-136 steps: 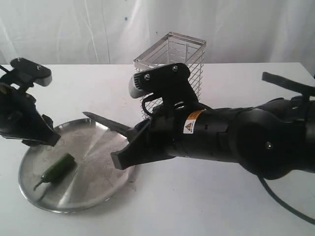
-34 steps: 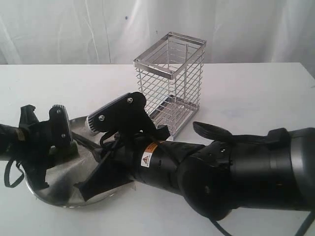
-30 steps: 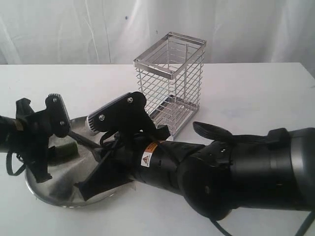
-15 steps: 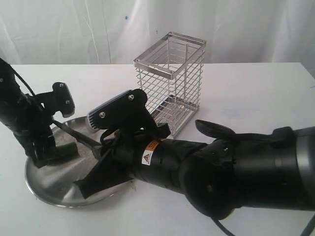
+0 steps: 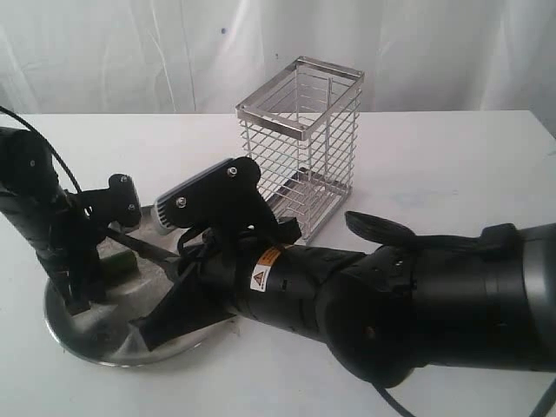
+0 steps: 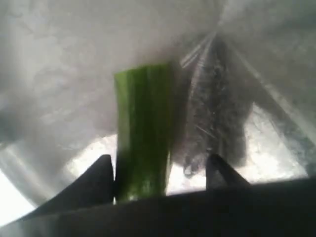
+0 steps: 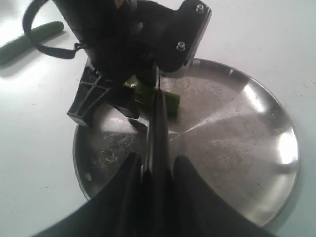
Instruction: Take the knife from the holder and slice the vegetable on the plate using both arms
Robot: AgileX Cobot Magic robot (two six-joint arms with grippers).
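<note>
vegetable [image 6: 143, 148]: glossy green | plate [image 7: 247, 143]: brushed silver | holder [image 5: 271, 120]: chrome, barred | knife [image 7: 159, 123]: black | table [image 5: 434, 165]: white

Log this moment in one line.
left gripper: open, straddling vegetable; right gripper: shut on knife; blade over plate

Holder [image 5: 300, 148] standing toward the table's [image 5: 434, 165] back edge, plate [image 5: 87, 337] lying before and left of it, vegetable [image 5: 119, 263] lying on the plate's back-left part, knife [image 7: 159, 128] reaching across the plate toward the vegetable.
</note>
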